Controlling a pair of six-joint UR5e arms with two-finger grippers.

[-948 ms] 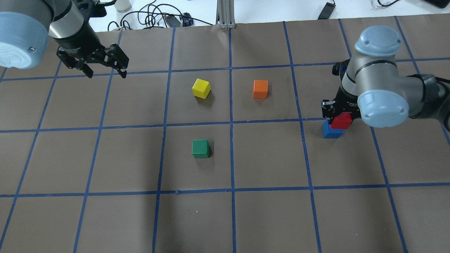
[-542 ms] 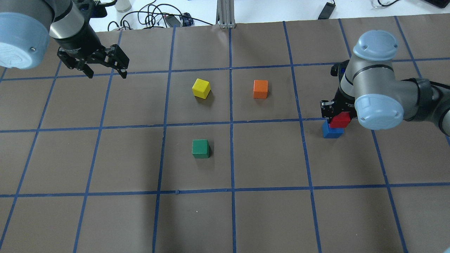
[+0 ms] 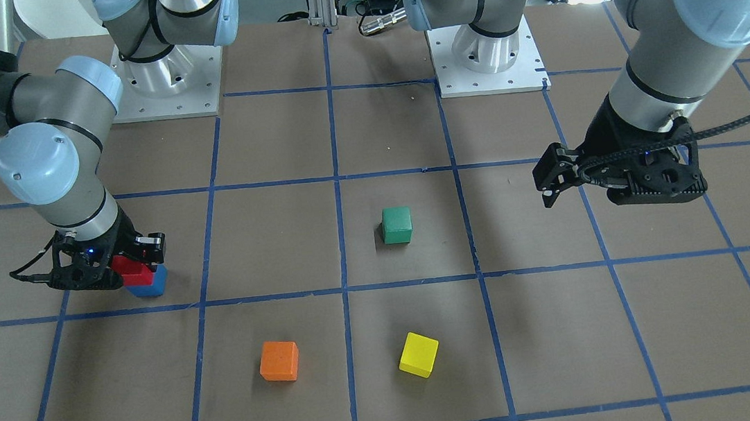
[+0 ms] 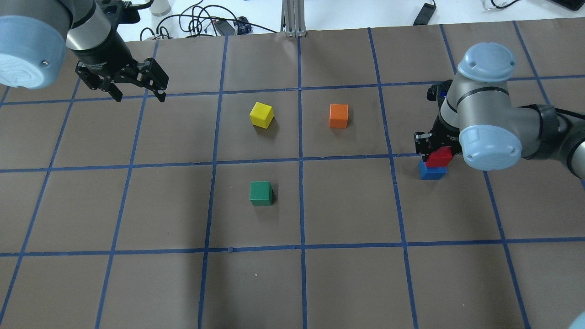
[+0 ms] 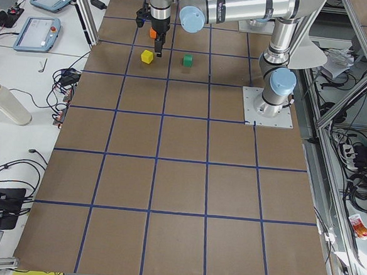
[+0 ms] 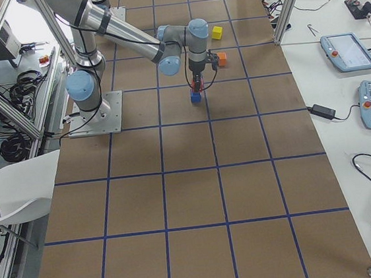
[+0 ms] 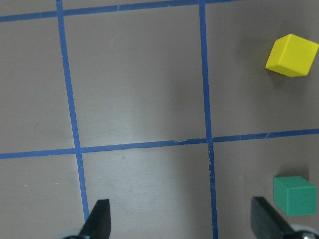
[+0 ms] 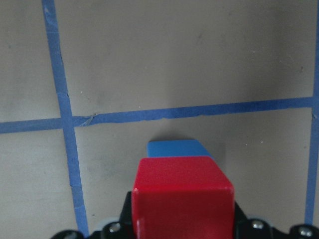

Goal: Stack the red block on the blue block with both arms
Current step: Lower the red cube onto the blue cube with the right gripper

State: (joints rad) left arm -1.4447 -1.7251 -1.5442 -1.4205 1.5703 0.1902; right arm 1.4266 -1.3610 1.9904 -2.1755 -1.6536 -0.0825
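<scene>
- Front view: the right arm (image 3: 58, 181) has its jaws pinching the red block (image 3: 129, 267), which sits right over the blue block (image 3: 150, 284) on the bench (image 3: 367, 134). Blue pokes out on the side toward the bench's middle, so the two don't look perfectly lined up. The left arm (image 3: 677, 32) hangs well apart with its jaws spread and nothing in them. The green (image 3: 396, 226), orange (image 3: 279, 361) and yellow (image 3: 419, 354) cubes are loose mid-bench.
- Overhead: same deal. Red is on top and blue shows just under its near-left edge, both tucked under the right wrist. The right arm is clearly the closer one; the left is way off at the far corner.
- Left side view: too small to be any use, and I can't pick out red or blue there.
- Right side view: there's a tiny red-over-blue stack under the near arm. I can't tell if the faces touch.
- Left wrist: both fingertips (image 7: 99, 219) are wide apart over bare bench, with yellow and green off to one side.
- Right wrist: red (image 8: 183, 196) fills the bottom, clamped in the jaws, with a sliver of blue (image 8: 177, 148) showing just beyond it. So blue is straight below the jaws, maybe shifted a touch forward. My guess is it needs to be seated flat before the jaws let go.
</scene>
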